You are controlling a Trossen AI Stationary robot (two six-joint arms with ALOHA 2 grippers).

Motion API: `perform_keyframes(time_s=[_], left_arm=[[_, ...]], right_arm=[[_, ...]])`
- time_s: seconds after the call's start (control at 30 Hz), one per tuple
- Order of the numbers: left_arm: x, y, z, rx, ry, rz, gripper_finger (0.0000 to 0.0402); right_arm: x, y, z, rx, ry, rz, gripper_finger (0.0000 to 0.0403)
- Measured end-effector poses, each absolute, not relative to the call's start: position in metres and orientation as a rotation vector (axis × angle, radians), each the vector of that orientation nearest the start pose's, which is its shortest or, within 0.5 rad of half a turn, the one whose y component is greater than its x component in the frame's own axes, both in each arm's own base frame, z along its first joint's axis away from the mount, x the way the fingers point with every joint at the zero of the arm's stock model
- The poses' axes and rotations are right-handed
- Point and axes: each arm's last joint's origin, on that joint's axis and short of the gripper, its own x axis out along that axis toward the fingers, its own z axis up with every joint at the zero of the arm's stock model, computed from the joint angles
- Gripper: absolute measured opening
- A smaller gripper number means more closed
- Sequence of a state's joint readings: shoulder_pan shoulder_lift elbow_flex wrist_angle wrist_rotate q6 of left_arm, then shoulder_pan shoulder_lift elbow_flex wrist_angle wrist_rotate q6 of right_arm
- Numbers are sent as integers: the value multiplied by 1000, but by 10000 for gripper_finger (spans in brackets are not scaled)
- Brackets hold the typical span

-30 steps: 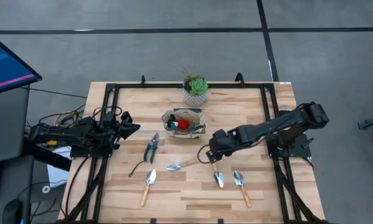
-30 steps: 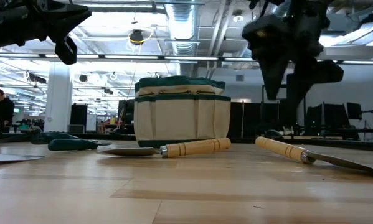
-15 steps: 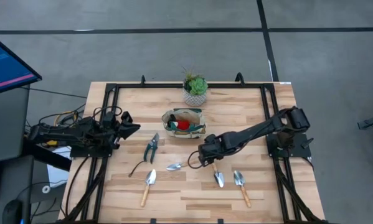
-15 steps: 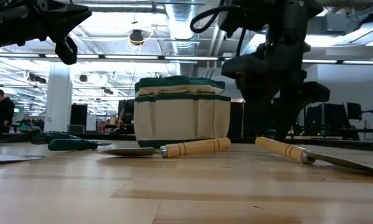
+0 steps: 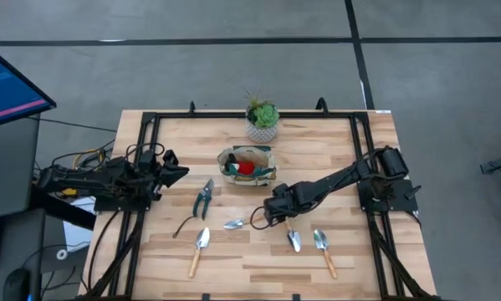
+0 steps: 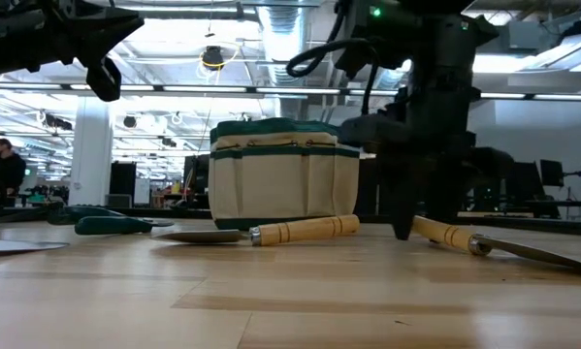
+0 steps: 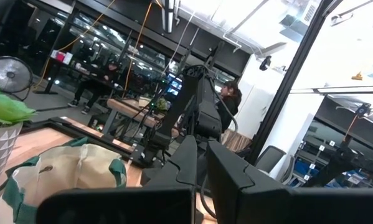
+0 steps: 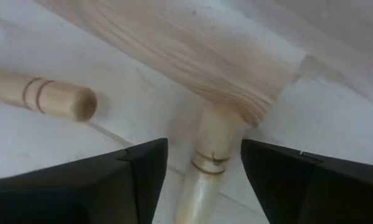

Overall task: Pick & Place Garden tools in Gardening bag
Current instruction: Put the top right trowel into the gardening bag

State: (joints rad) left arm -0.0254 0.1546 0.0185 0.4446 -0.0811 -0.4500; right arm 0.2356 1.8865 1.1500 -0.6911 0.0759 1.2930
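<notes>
Four trowels lie on your worktop [image 5: 350,142], near of the gardening bag [image 5: 246,164]. Your right gripper [image 5: 263,216] sits low over the middle trowel [image 5: 243,221], fingers [image 8: 118,180] spread astride its wooden handle, not clamped. Your left gripper [image 5: 173,170] waits at the left edge, fingers clenched on nothing.

Light wooden table [image 5: 350,167], tan bag [image 5: 246,164], potted plant [image 5: 262,122], shears [image 5: 203,199], four trowels (wooden-handled) [image 5: 199,247]
</notes>
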Motion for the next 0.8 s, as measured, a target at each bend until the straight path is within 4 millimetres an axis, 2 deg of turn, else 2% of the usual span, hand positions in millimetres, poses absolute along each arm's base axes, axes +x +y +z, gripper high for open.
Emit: perform_keyframes(time_s=[0.13,0.3,0.6,0.7,0.8], left_arm=[[103,0,199,-462,-312,-14,8],[104,0,199,-462,-308,-13,8],[104,0,199,-462,-309,-13,8],[104,0,199,-462,-310,-13,8],[103,0,199,-462,-311,-14,8]], right_arm=[[327,76,139,839,1259,-783,156],[327,77,139,849,1271,-772,58],[327,75,141,891,1205,-871,59],[330,74,157,854,1161,-959,59],[337,71,188,788,1114,-1057,59]])
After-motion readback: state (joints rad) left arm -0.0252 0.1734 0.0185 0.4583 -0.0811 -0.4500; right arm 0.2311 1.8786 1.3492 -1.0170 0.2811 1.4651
